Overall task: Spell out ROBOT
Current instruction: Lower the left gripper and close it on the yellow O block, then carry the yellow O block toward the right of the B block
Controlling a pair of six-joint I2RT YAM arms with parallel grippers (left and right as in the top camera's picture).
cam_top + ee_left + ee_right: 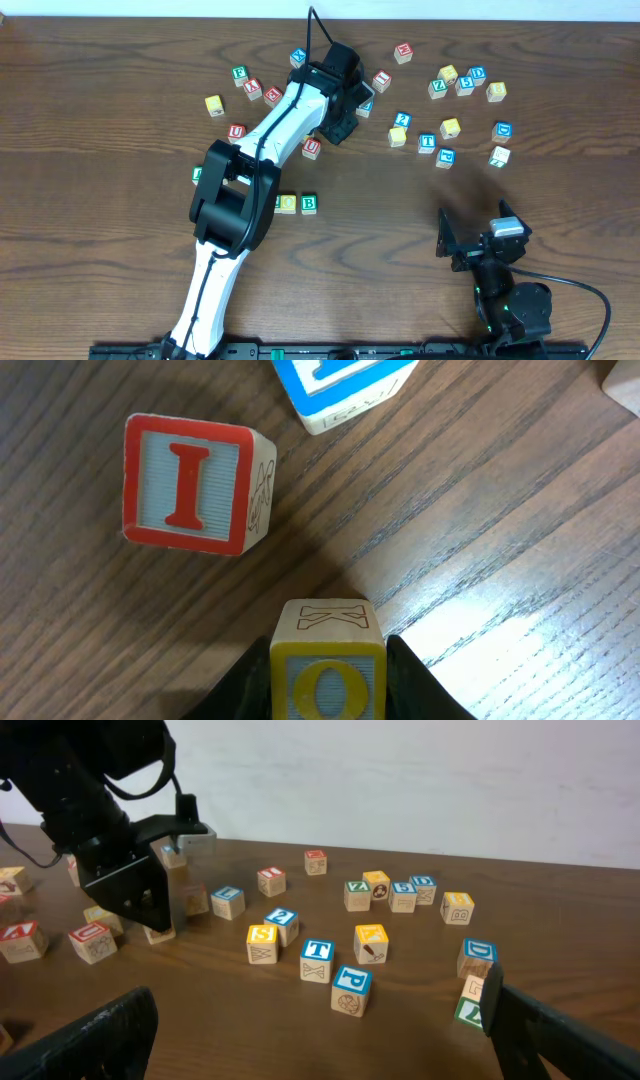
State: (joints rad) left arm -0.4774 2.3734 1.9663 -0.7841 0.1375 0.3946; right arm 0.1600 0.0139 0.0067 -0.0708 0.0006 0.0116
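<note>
In the left wrist view my left gripper (328, 685) is shut on a yellow O cube (327, 660), one black finger flat against each side. From overhead that gripper (345, 115) hangs over the upper middle of the table and hides the cube. A second yellow O cube (287, 203) and the green B cube (309, 203) sit side by side mid-table. Further left a green-bordered cube (197, 175) is half hidden by the arm, its letter unreadable. The blue T cube (427, 142) (318, 957) lies at the right. My right gripper (476, 233) (320, 1045) stands open and empty at the lower right.
A red I cube (188, 485) and a blue cube (340, 385) lie just ahead of the left gripper. Red-lettered cubes (254, 88) and a green F cube (239, 73) lie at the upper left. Several mixed cubes (460, 80) cluster at the upper right, with a blue P cube (351, 988) nearest the right gripper.
</note>
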